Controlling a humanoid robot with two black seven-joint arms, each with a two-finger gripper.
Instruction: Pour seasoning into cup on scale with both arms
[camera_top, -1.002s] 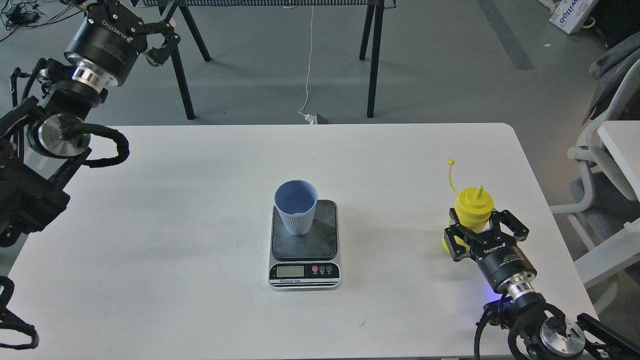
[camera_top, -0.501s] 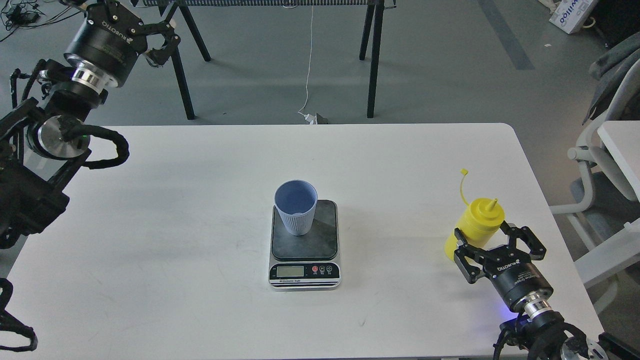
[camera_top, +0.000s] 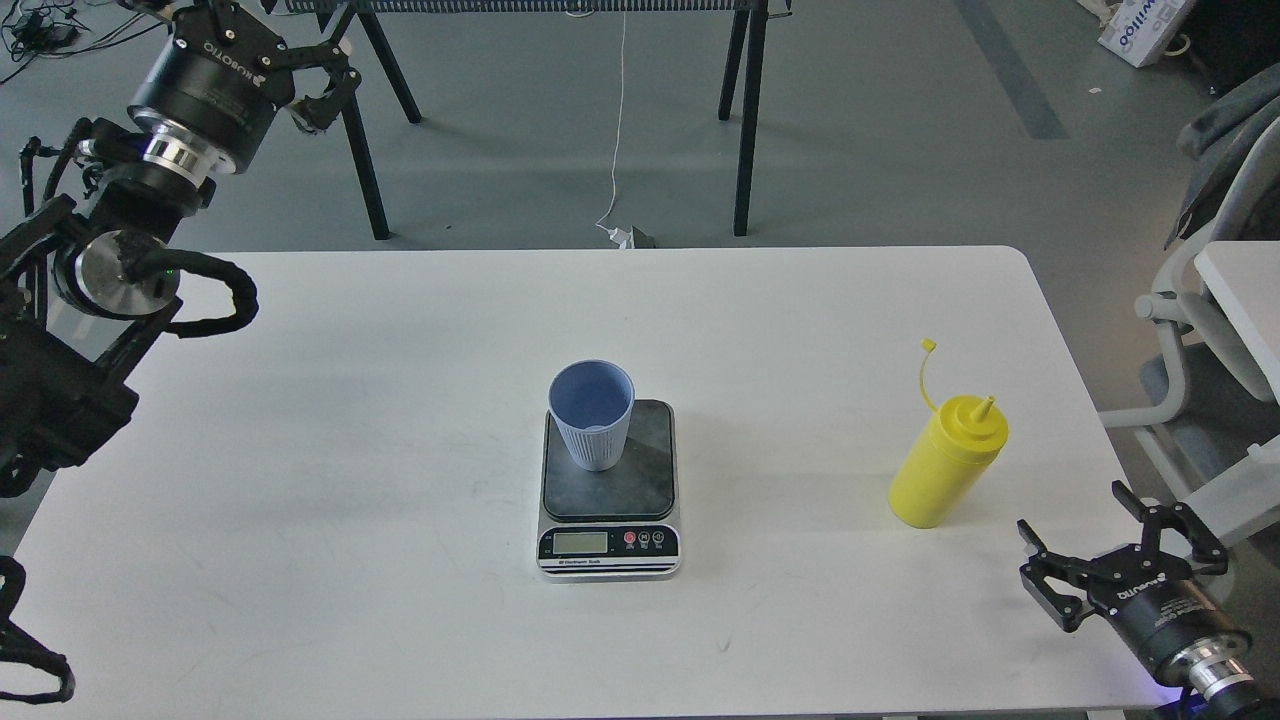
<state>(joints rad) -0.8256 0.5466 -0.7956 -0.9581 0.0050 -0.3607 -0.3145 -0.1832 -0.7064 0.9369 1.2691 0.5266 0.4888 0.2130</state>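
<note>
A: What has changed around the seasoning in the last second?

B: The right gripper was wrapped around the bottle a second ago; half a second ago it was just backing off the bottle; now it sits well apart from it, near the surface's right front corner, its fingers spread and holding nothing.

A: And the bottle itself?

B: It stands upright on the surface, free of any contact, to the right of the scale; it has shifted slightly to the right of where it stood while gripped; its cap strap curls up behind the nozzle, so the nozzle looks uncapped.

A: Has the cup moved?

B: No; it stands where it did, on the back-left part of the scale's dark platform; nothing can be made out inside it from this angle.

A: What of the left gripper?

B: It stays high at the far left, beyond the surface's edge, fingers apart and empty; it has barely moved.

A: So where does that leave the task?

B: The release and retreat suggest the bottle has been set down; whether that follows a pour or a failed grasp cannot be told; if pouring is still due, the bottle needs a fresh grasp.
</note>
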